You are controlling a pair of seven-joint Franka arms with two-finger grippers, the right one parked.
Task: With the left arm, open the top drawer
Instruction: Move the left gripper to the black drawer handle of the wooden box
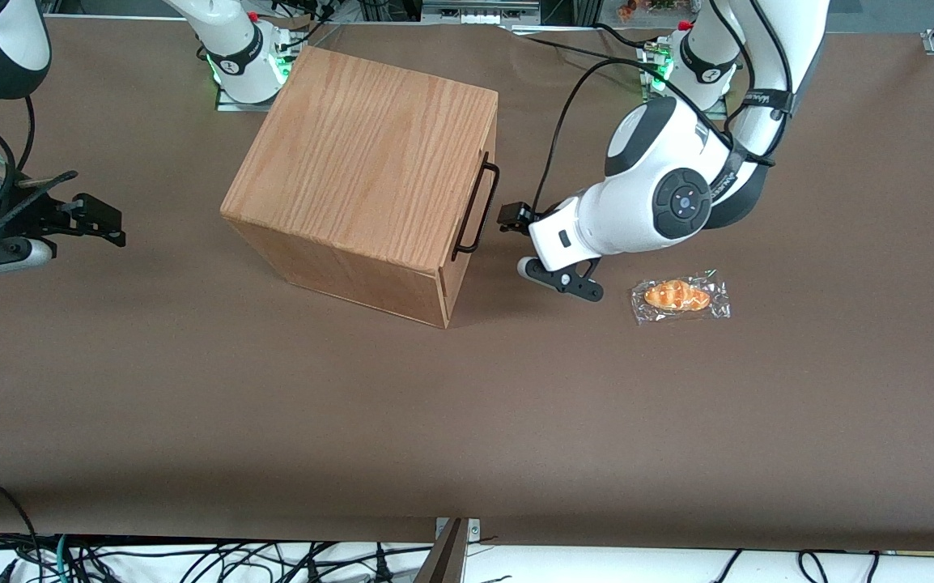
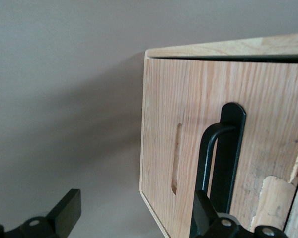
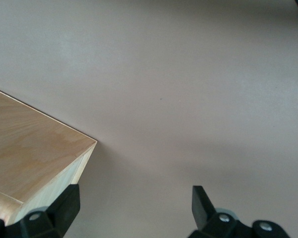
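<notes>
Fingers spread wide on my gripper (image 1: 514,240), holding nothing — I'm level with the handle (image 1: 475,206) of the top drawer (image 2: 198,139), just beside it, drawer shut in the oak box (image 1: 370,154). Approach step: next I'd say close in, straddle the bar, clamp — then pull.

Oak-grain top drawer (image 1: 469,202), black bar handle (image 1: 476,206); glossy white left arm (image 1: 645,194), black gripper (image 1: 520,243) open near handle; brown table (image 1: 467,421)
</notes>
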